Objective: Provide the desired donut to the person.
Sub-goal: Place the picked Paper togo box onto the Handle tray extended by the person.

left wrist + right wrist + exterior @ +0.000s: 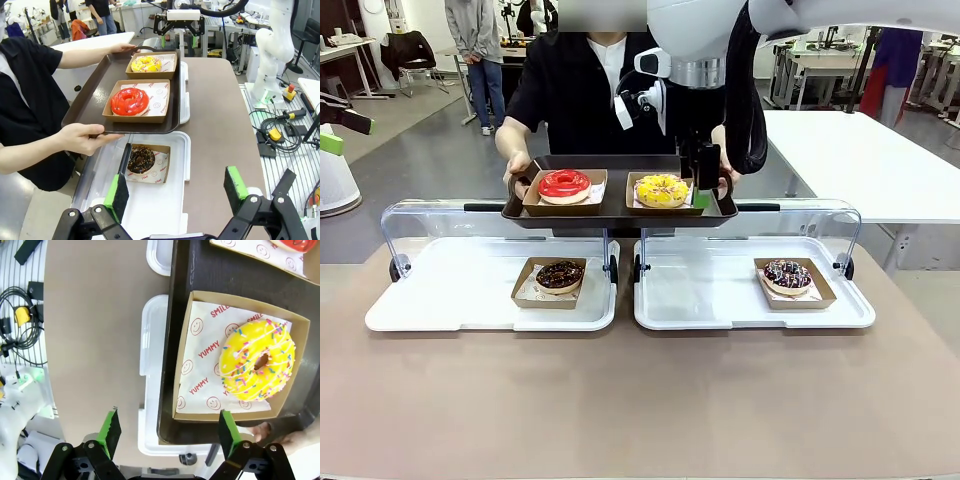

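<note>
Holding a dark tray [618,212] over the table's far side, the person [582,90] carries a red donut [564,184] and a yellow donut [661,189], each in a box. The right gripper [703,178] hangs just beside the yellow one, fingers spread, pinching nothing — its wrist view shows the sprinkles up close. The left gripper [176,192] is spread too, well away from a chocolate donut [141,158]. Another sprinkled donut [787,275] sits on the right white tray [720,300]. The red donut is cut off in the right wrist view.
</note>
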